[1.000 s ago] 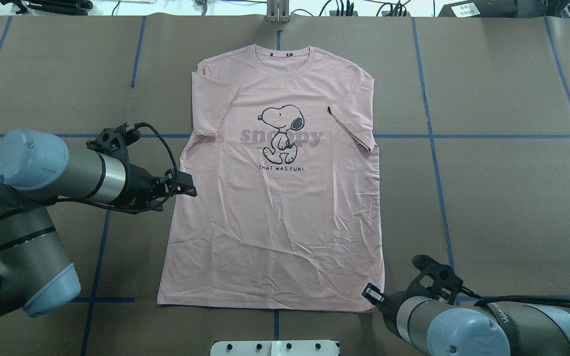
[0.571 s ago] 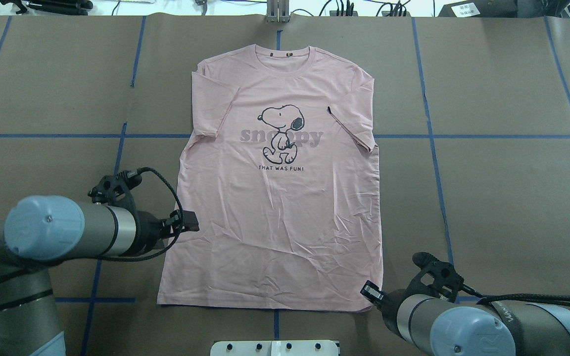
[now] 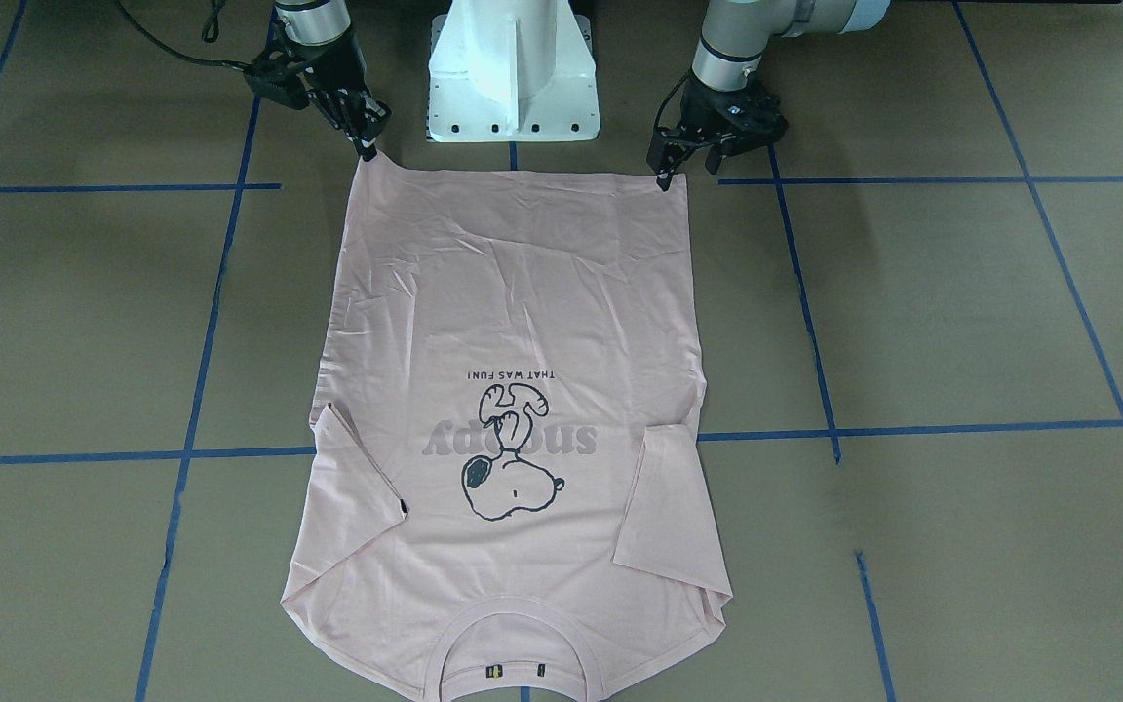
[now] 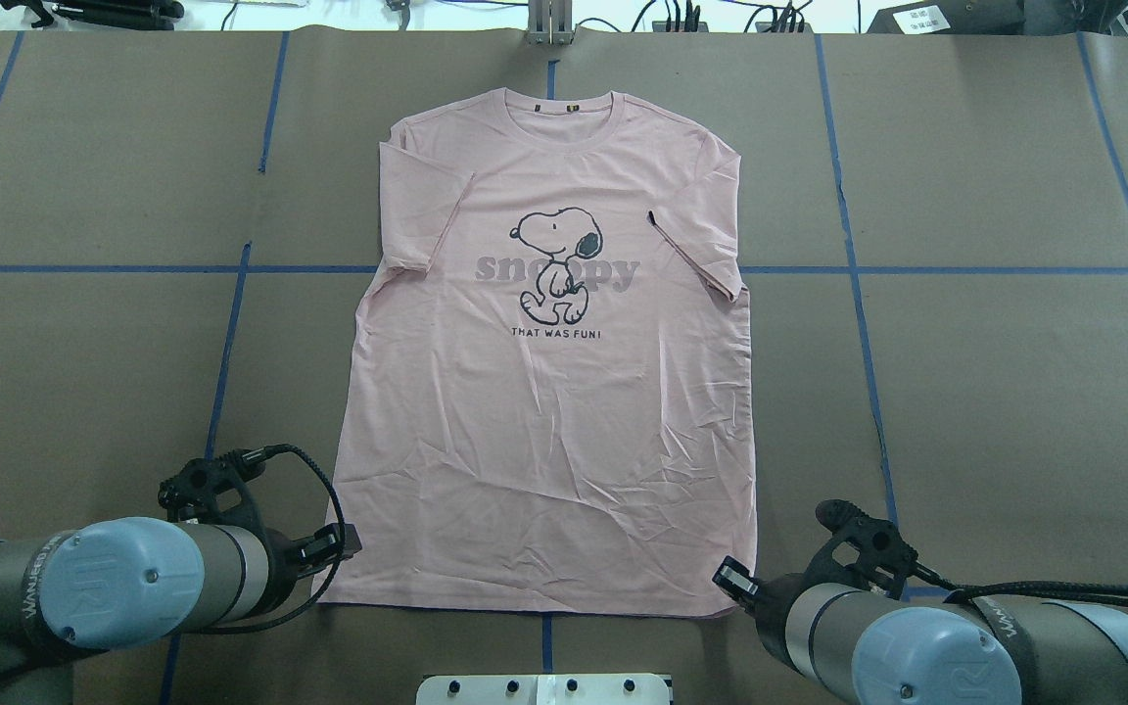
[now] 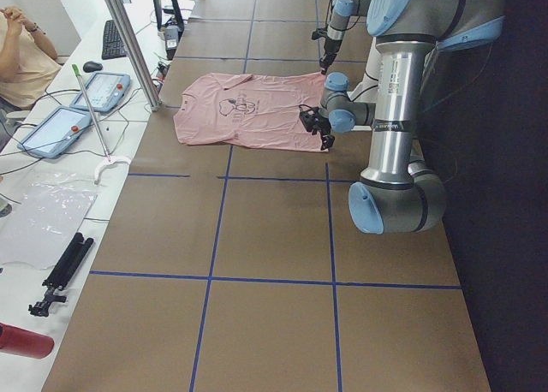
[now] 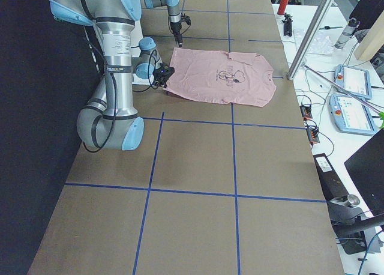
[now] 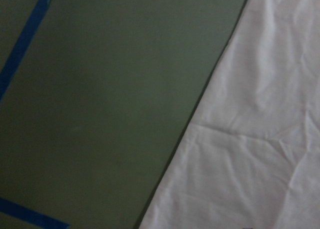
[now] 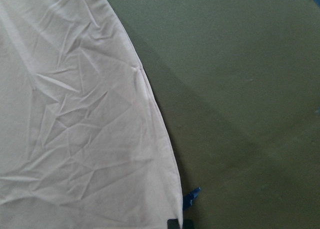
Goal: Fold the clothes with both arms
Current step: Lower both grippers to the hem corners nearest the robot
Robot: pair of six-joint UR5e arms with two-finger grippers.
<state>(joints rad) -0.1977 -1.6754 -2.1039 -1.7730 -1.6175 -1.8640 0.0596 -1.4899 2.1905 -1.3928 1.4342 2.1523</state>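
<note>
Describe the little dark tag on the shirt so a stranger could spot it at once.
Start at the pink T-shirt lying flat on the brown table. Go to the sleeve on the robot's right, beside the cartoon dog; the tag is the lone dark speck on its edge, which the other sleeve lacks.

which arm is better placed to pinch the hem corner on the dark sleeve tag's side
Right. The right arm's fingers sit at that corner of the T-shirt, same side as the sleeve tag; the left arm's fingers are at the opposite corner.
</note>
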